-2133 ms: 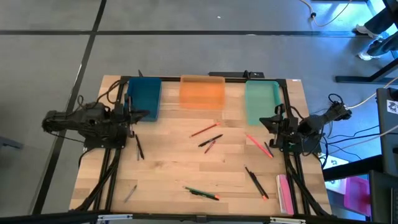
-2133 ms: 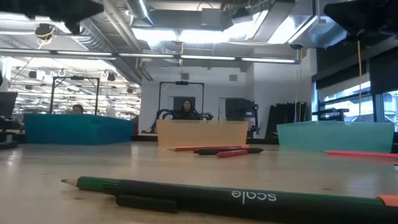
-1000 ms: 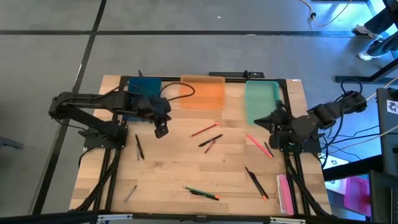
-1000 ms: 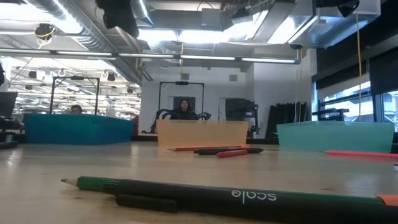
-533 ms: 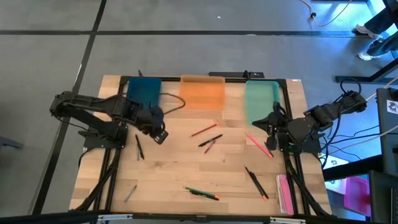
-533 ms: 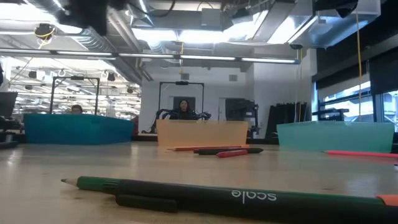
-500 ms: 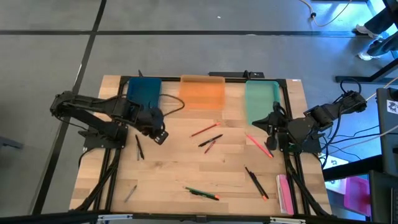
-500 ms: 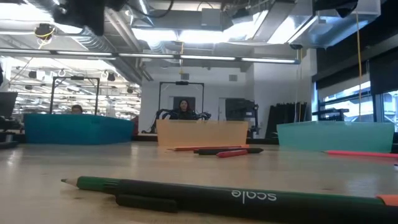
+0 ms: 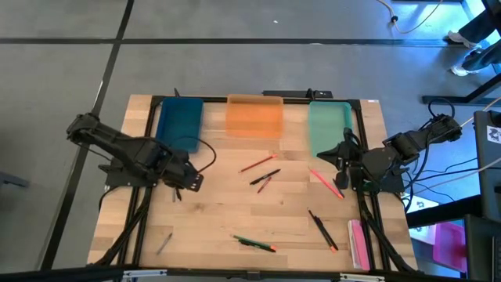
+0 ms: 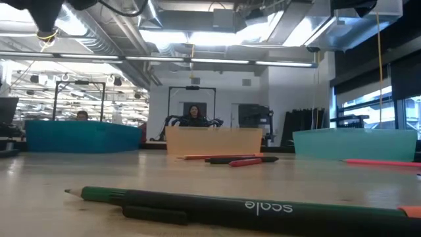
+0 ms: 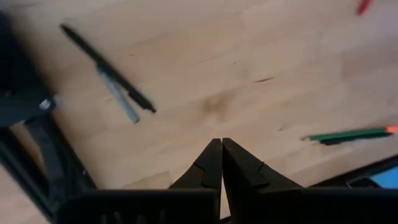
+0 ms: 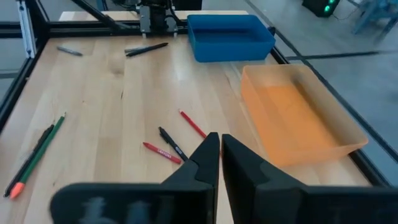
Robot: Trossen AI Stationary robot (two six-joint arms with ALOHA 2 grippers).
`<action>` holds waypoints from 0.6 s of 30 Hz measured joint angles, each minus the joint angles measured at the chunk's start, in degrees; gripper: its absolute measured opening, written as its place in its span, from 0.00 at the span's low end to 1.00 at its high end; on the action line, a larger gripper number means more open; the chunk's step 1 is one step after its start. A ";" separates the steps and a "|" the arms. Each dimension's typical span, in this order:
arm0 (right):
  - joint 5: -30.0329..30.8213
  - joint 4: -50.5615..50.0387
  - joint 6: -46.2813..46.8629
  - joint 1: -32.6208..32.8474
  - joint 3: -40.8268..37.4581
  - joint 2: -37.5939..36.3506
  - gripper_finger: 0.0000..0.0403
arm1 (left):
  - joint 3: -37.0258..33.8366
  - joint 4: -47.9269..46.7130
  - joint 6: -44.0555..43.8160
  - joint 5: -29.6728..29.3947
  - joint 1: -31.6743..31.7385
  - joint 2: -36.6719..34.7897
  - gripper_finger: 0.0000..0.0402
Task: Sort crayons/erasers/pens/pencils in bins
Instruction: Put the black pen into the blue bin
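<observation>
Three bins stand along the far edge: a blue one point(image 9: 180, 121), an orange one point(image 9: 254, 116) and a mint one point(image 9: 329, 127). Sticks lie flat on the wood: a black pen with a grey one point(image 11: 109, 74) at the left, red and black ones point(image 9: 262, 172) in the middle, a red one point(image 9: 325, 182) and a black one point(image 9: 321, 227) at the right, and a green pencil point(image 9: 254, 244) near the front. My left gripper point(image 9: 192, 182) hangs shut, pointing down, just right of the black pen. My right gripper point(image 9: 338, 153) waits shut in front of the mint bin.
A pink flat piece point(image 9: 356, 239) lies at the near right corner, and a grey stick point(image 9: 163, 244) at the near left. Black frame rails point(image 9: 149, 235) run along the table's sides. In the low view the green pencil point(image 10: 230, 207) fills the foreground.
My left gripper has swung from beside the blue bin toward the near edge and a little left, to beside the black pen. Its wrist has rolled about and the fingers have tipped to point down. They stay shut. No stick has moved.
</observation>
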 joint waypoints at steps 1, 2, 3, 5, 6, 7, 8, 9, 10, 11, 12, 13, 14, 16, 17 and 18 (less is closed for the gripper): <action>0.04 0.10 -0.25 0.00 0.00 0.00 0.06 | 0.00 -0.11 -1.45 0.10 -0.35 0.26 0.04; 0.07 0.29 -0.34 0.00 0.00 0.00 0.06 | 0.00 -0.16 -2.73 0.32 -0.63 0.49 0.06; 0.07 0.49 -0.36 0.00 0.00 0.00 0.06 | 0.00 -0.16 -3.52 0.54 -0.81 0.62 0.08; 0.04 0.46 -0.30 0.00 0.00 0.00 0.06 | 0.00 -0.23 -4.76 1.77 -1.01 0.81 0.12; 0.02 0.48 -0.30 0.00 0.00 0.00 0.06 | 0.00 -0.25 -5.24 2.58 -1.10 0.87 0.14; 0.02 0.47 -0.37 0.00 0.00 0.00 0.06 | 0.00 -0.21 -5.96 3.30 -1.24 0.89 0.16; 0.02 0.48 -0.63 -0.01 0.00 0.00 0.06 | 0.00 -0.27 -6.59 3.77 -1.43 0.89 0.17; 0.02 0.48 -1.42 0.00 0.00 0.00 0.06 | 0.00 -0.29 -7.36 3.85 -1.60 0.89 0.19; 0.00 0.52 -2.01 0.00 0.00 0.00 0.06 | 0.00 -0.43 -8.34 3.93 -1.83 0.89 0.20; 0.00 0.72 -3.02 0.00 0.00 0.00 0.06 | -0.01 -0.81 -9.82 3.96 -2.11 0.89 0.21; 0.00 1.19 -3.36 0.00 -0.02 0.00 0.06 | -0.29 -0.84 -11.58 4.06 -2.49 0.85 0.21; 0.02 1.63 -3.78 0.00 -0.02 0.00 0.06 | -0.88 -0.56 -13.32 4.31 -2.95 0.81 0.21; 0.00 1.88 -4.43 0.00 -0.02 0.00 0.06 | -1.66 -0.39 -14.95 4.49 -3.41 0.86 0.22; -0.02 1.82 -4.77 0.00 0.24 0.02 0.06 | -3.76 0.65 -18.55 4.89 -4.60 0.86 0.22; -0.02 1.86 -4.74 -0.01 0.57 0.07 0.06 | -5.12 1.70 -20.06 5.22 -5.14 0.85 0.22; -0.02 1.87 -4.73 0.00 0.95 0.07 0.06 | -6.65 3.00 -21.43 5.68 -5.56 0.87 0.22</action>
